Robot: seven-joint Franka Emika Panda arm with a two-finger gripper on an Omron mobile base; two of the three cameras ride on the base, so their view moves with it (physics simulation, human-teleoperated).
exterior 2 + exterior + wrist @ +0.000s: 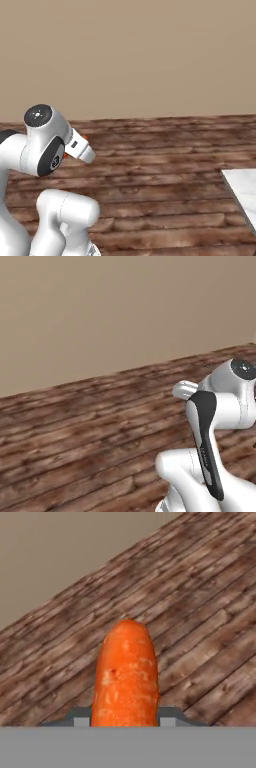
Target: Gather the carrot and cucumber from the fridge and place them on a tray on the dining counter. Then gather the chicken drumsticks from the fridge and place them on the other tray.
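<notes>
Jaws (125,719) clamped on carrot (126,672), I'm over wooden floor (200,612). Carrot fetched, not yet on tray; cucumber, drumsticks remain, I judge.

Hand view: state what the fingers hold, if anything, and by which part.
The carrot, gripped at its near end between the gripper fingers, one on each side; the rest projects forward above the wood floor.

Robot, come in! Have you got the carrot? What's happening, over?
Fingers shut on carrot. Carrot sticks out ahead, over wood floor. Nothing in the way. White counter corner off to the right.
</notes>
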